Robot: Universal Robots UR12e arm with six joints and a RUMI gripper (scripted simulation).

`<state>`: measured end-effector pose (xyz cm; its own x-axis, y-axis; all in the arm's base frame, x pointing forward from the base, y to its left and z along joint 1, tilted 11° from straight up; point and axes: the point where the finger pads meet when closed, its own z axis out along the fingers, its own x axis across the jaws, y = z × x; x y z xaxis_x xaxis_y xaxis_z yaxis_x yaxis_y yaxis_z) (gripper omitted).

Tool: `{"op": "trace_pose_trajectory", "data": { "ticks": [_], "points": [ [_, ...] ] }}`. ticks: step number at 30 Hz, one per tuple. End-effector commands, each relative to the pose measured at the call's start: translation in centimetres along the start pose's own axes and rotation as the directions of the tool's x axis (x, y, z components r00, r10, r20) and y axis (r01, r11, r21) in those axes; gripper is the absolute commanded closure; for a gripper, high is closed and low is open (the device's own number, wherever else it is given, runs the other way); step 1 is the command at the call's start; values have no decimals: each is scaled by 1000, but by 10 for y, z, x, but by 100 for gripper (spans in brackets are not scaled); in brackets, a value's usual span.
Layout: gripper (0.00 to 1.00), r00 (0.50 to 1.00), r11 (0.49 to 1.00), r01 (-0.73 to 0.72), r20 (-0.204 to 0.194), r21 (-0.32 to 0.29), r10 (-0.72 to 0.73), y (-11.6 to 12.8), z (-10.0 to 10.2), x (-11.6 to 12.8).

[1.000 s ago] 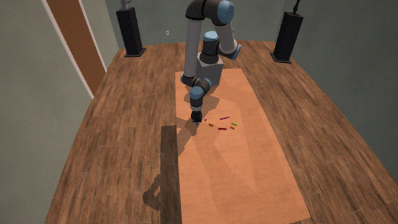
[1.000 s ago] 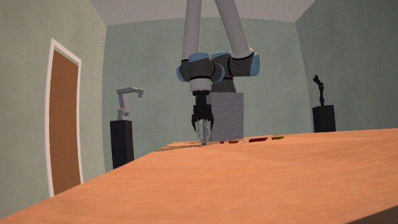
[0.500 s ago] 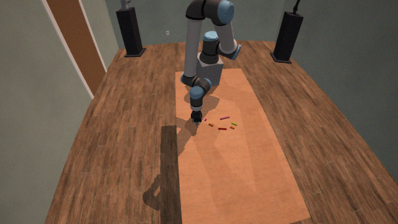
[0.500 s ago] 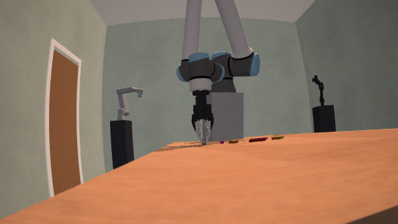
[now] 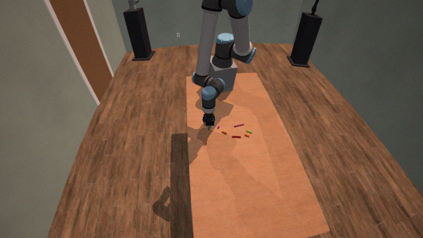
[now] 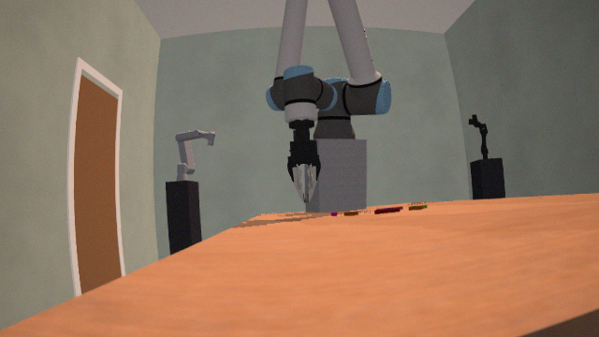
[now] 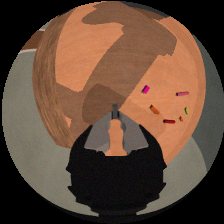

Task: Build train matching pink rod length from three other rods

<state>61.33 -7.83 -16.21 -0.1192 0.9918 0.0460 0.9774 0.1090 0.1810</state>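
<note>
My gripper (image 5: 209,127) hangs a little above the mat's left part, to the left of the loose rods. It is shut on a small grey rod (image 7: 115,111), which shows at the fingertips in the wrist view. The gripper also shows in the exterior view (image 6: 305,196), raised off the table. To its right lie a short magenta rod (image 5: 218,127), an orange rod (image 5: 224,132), the pink rod (image 5: 238,125), a red rod (image 5: 236,136), a lime rod (image 5: 248,131) and a second orange rod (image 5: 246,135). All lie apart from each other.
The robot's grey base block (image 5: 223,77) stands at the mat's far end. Two black pedestals (image 5: 139,33) (image 5: 305,39) stand by the back wall. The mat's left edge runs just left of the gripper.
</note>
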Motion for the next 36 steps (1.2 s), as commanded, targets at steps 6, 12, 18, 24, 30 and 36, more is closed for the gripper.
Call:
{"op": "trace_pose_trajectory", "data": {
  "ticks": [6,12,18,24,30,36],
  "points": [
    [100,1000,1000,0,0,0,0,0,-50,0],
    [100,1000,1000,0,0,0,0,0,-56,0],
    [100,1000,1000,0,0,0,0,0,-56,0],
    [100,1000,1000,-15,0,0,15,0,-56,2],
    [100,996,996,-92,0,0,92,-3,-56,11],
    [100,956,956,-292,0,0,292,-10,-56,36]
  ]
}}
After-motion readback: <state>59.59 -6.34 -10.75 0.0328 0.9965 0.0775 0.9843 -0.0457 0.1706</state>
